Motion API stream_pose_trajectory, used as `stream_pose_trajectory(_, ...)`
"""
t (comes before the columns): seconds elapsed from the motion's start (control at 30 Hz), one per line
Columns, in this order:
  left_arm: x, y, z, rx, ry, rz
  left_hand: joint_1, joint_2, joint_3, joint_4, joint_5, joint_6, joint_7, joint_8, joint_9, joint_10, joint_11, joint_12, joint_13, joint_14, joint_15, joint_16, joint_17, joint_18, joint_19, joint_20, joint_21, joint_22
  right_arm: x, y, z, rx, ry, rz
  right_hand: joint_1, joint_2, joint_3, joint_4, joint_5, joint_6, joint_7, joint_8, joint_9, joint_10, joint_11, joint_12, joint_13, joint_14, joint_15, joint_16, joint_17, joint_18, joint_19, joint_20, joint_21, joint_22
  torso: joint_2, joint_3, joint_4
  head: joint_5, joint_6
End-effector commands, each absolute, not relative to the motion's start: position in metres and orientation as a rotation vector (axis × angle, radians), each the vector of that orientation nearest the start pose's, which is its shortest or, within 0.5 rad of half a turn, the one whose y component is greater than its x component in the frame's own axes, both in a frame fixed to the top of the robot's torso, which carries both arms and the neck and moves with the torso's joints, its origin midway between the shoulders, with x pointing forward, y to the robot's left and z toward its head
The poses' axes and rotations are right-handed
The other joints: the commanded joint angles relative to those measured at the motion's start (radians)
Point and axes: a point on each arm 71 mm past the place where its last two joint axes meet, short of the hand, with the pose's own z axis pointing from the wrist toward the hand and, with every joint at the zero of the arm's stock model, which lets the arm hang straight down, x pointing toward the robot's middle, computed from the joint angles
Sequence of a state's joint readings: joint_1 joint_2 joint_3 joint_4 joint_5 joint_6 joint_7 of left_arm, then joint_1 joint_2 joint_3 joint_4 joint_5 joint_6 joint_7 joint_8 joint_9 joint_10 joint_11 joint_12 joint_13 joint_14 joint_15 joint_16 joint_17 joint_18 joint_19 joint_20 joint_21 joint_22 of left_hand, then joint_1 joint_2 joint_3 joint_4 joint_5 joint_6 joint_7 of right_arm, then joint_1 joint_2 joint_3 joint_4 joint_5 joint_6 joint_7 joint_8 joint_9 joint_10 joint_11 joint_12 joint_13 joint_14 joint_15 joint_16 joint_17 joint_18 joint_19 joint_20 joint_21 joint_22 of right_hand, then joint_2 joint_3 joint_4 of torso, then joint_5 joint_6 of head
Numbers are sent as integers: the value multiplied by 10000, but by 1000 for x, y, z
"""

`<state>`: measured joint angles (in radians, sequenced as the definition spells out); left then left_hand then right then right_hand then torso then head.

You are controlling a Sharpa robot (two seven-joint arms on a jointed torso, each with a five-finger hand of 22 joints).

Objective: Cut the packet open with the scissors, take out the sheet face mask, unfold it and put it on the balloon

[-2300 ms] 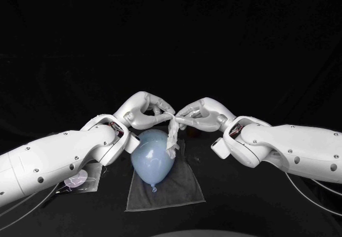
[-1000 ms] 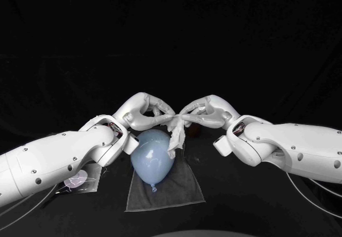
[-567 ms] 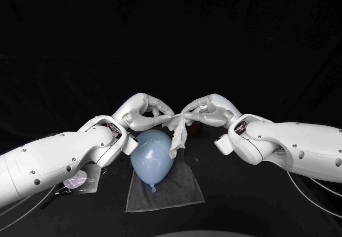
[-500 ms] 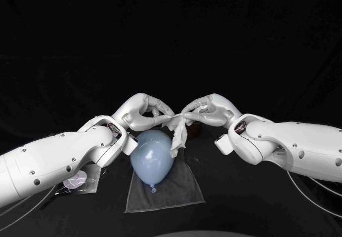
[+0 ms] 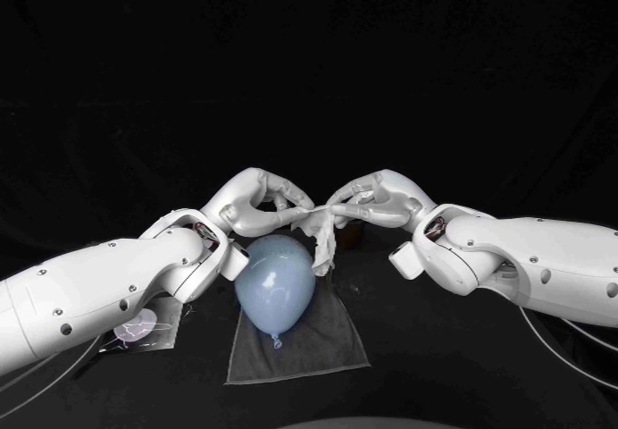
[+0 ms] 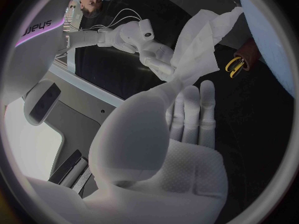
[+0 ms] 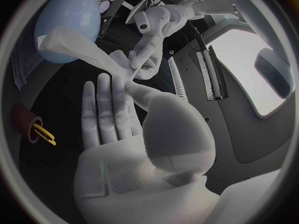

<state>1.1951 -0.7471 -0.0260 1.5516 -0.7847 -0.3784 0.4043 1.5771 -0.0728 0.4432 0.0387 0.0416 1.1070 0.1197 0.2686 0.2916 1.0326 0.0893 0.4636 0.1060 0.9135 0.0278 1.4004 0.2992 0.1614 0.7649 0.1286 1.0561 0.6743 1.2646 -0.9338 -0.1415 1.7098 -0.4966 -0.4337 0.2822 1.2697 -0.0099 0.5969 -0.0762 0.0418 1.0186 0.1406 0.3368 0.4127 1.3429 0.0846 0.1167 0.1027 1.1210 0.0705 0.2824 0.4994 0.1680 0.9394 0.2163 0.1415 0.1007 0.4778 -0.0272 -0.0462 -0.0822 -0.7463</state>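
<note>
The fingers of the silver left hand (image 5: 264, 202) are clamped on one top corner of the crumpled white sheet face mask (image 5: 322, 248), which hangs by the far end of the pale blue rubber balloon (image 5: 274, 284) lying on a grey cloth (image 5: 309, 344). The silver right hand (image 5: 371, 202) pinches the top edge beside it. The mask looks wet, limp, clingy and easily torn, so I judge it best taken by its outer edges and spread gently.

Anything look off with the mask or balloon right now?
The sheet mask is bunched into a narrow hanging strip, pinched at its top between the left hand and right hand, not spread open. The balloon lies intact on the grey cloth.
</note>
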Motion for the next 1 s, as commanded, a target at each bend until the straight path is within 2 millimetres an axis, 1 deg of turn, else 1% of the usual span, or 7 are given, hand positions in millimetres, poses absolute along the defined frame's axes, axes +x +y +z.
stream_pose_trajectory(0.03,469,137,-155,-1902,14507,-14635,-115,-9,62,5,60,33,58,37,-6,-62,-21,-64,6,-79,12,-47,9,201,-86,4,43,17,448,-195,-168,5702,16207,13507,-129,65,-9,146,68,-72,6,26,494,-99,-3,-62,-18,-54,31,-52,20,165,-94,0,-60,-22,1,0,-1,-5,-12)
stream_pose_trajectory(0.33,470,138,-156,-2044,14548,-14711,-143,2,102,-21,60,15,63,37,-1,-86,-12,-69,10,-93,21,-53,9,200,-95,10,44,19,451,-199,-169,5671,16337,13461,-153,75,-16,157,65,-87,9,31,503,-111,1,-78,-23,-67,37,-64,28,167,-106,7,-71,-29,6,0,5,-42,-26)
stream_pose_trajectory(0.57,471,139,-156,-1982,14607,-14644,-157,9,132,-45,59,2,65,37,3,-104,-4,-73,13,-106,27,-60,9,201,-102,14,47,21,453,-201,-170,6206,16288,13650,-166,102,-11,165,65,-90,7,40,511,-105,-1,-82,-23,-84,41,-76,34,168,-118,13,-80,-35,5,1,8,-46,-32)
stream_pose_trajectory(0.83,470,139,-157,-1858,14661,-14602,-171,18,165,-71,59,-9,68,39,9,-121,4,-76,17,-119,34,-66,8,201,-109,17,51,24,453,-200,-170,6586,16386,13879,-234,25,-77,113,65,-36,-40,132,571,9,-39,-42,4,-65,26,-70,89,178,-115,17,-90,-45,2,1,0,-57,-36)
stream_pose_trajectory(1.0,470,139,-157,-1813,14683,-14579,-176,23,176,-80,58,-12,69,40,11,-127,6,-77,18,-123,36,-68,8,201,-111,19,53,26,454,-201,-168,6703,16431,13952,-382,25,-163,202,65,-31,-61,178,603,54,-48,-37,15,-44,19,-61,137,181,-94,12,-93,-54,0,0,7,-64,-28)
